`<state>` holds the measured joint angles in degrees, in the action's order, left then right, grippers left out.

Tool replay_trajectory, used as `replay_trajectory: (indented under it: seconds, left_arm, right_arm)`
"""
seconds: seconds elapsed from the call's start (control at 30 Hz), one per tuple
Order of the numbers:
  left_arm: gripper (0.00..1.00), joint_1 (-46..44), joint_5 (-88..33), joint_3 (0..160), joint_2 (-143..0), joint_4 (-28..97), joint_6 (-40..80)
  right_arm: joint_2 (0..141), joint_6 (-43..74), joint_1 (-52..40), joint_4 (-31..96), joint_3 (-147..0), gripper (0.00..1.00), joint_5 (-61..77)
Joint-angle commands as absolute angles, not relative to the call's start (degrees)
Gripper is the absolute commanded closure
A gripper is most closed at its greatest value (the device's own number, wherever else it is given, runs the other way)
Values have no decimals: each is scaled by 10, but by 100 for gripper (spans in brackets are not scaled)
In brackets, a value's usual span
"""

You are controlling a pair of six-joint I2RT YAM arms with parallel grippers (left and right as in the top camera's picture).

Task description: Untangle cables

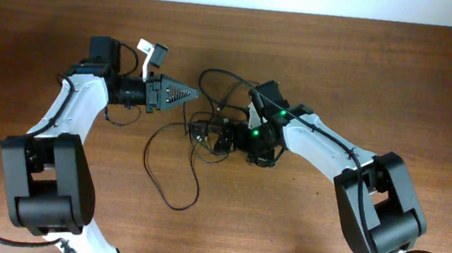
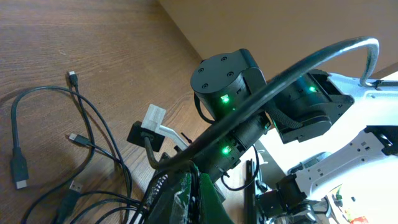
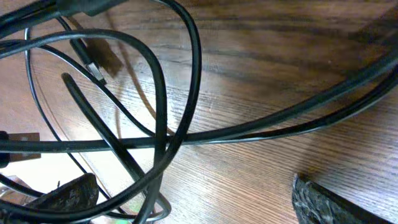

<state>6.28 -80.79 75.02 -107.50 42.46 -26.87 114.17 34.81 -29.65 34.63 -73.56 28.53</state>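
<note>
Several thin black cables (image 1: 170, 190) lie tangled at the middle of the wooden table, with one loop rising toward the far side and another trailing toward the front. My left gripper (image 1: 192, 96) points right at the tangle's left edge. Its green-taped fingers (image 2: 208, 199) are shut on a cable (image 2: 292, 68) that hangs down from the tips to the tangle. More cables (image 2: 93, 127) and a plug (image 2: 19, 171) lie on the wood beside it. My right gripper (image 1: 213, 134) hovers low over the tangle, open. Its fingers (image 3: 329, 202) stand far apart, with crossing cables (image 3: 186, 68) lying on the table ahead of them.
The right arm's wrist housing (image 2: 227, 78) with green lights sits close in front of the left gripper. The table's far edge (image 1: 238, 9) runs along the top. Both arm bases stand near the front corners.
</note>
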Motion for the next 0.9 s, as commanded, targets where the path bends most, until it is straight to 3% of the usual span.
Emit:
replay_trajectory:
  seconds: [0.0,0.23,0.47,0.87]
  left_arm:
    - [100,64,-816,750,-1080,423,-279]
    - [100,64,-816,750,-1080,423,-280]
    - [100,63,-816,750,-1080,423,-280]
    - [100,64,-816,750,-1080,423,-280]
  right_arm:
    - [1147,332,-292,352,-738,0,290]
    - [1147,333,-204,282,-738,3,474]
    - [1147,349,-209,232,-737,4,326]
    - [1148,317,-297,337,-736,4,328]
